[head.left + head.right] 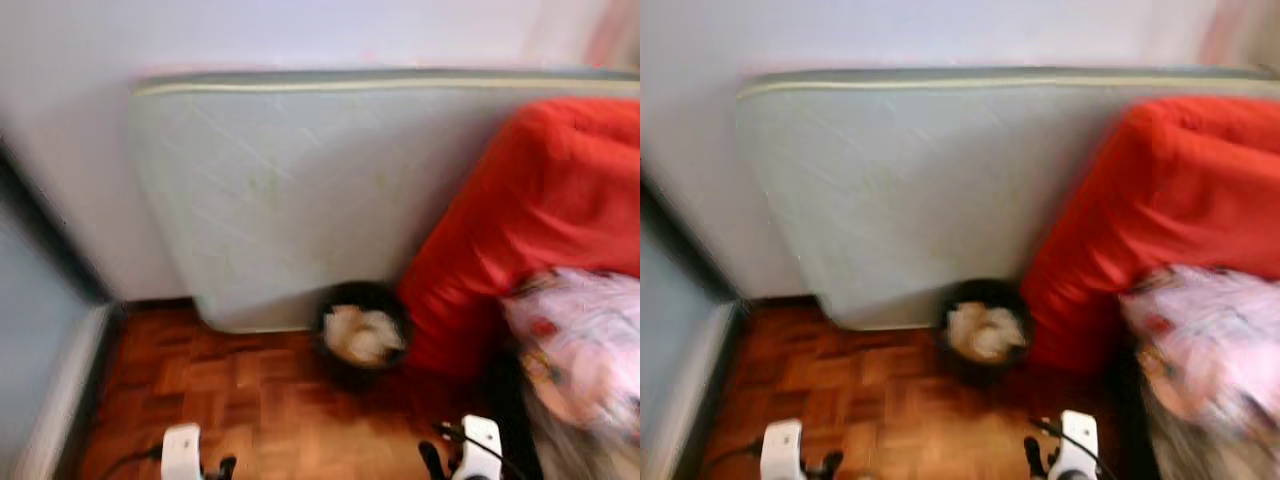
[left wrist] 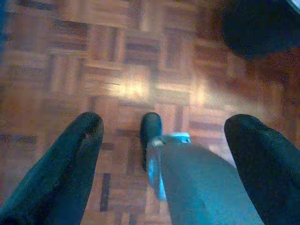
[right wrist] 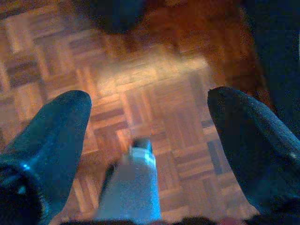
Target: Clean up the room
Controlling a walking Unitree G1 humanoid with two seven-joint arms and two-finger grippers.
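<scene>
Left eye view, blurred, looks down on a wood floor (image 1: 250, 400) with one pale mattress (image 1: 290, 190) stood on edge against the wall. One dark bin (image 1: 362, 335) sits on the floor at the mattress's lower right corner, touching or just beside one red cover (image 1: 530, 220), and holds crumpled pale stuff (paper or cloth, too blurred to say). One pink patterned bundle (image 1: 580, 340) lies at the red cover's lower edge. By my judgement the tidying is partly done, with rubbish already in the bin; the bundle may be what is left. Left gripper (image 2: 164, 136) and right gripper (image 3: 147, 112) hang low over bare floor, each with its two fingers spread apart and holding nothing.
</scene>
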